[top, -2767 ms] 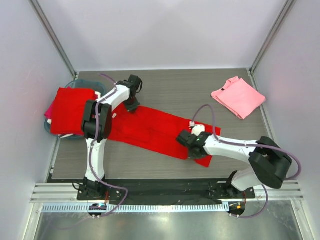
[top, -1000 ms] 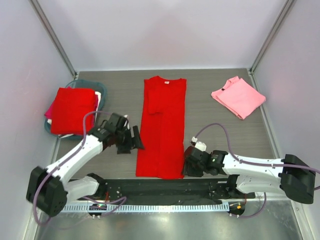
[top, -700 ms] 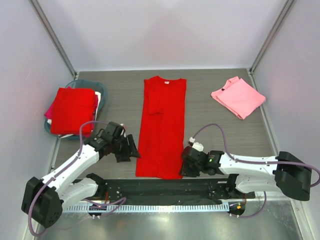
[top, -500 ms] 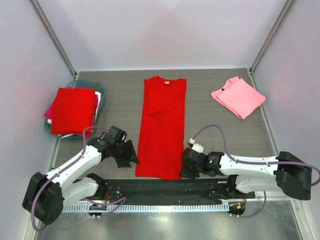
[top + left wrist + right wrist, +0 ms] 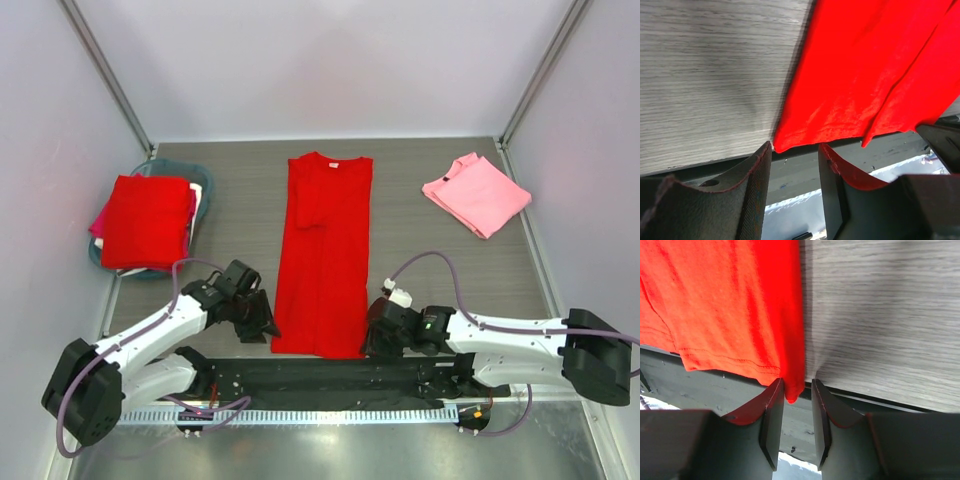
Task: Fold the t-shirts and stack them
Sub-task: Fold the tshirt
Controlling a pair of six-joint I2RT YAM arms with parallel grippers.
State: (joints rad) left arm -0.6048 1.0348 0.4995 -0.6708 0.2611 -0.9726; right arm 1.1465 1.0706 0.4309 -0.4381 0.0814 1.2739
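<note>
Long folded red t-shirt (image 5: 322,250) flat on the bench (image 5: 430,260), hem at near edge, my left claw (image 5: 795,147) parted astride its left hem corner, my right claw (image 5: 797,385) narrow around the right corner, pinch unclear, pink t-shirt (image 5: 477,193) far right.

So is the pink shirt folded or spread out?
Folded: the pink shirt lies as a small, layered square, sleeves tucked away.

a folded bright red cotton tee (image 5: 146,221) hides most of the teal plastic basin (image 5: 98,258) and the magenta cloth (image 5: 97,222) beneath.
</note>
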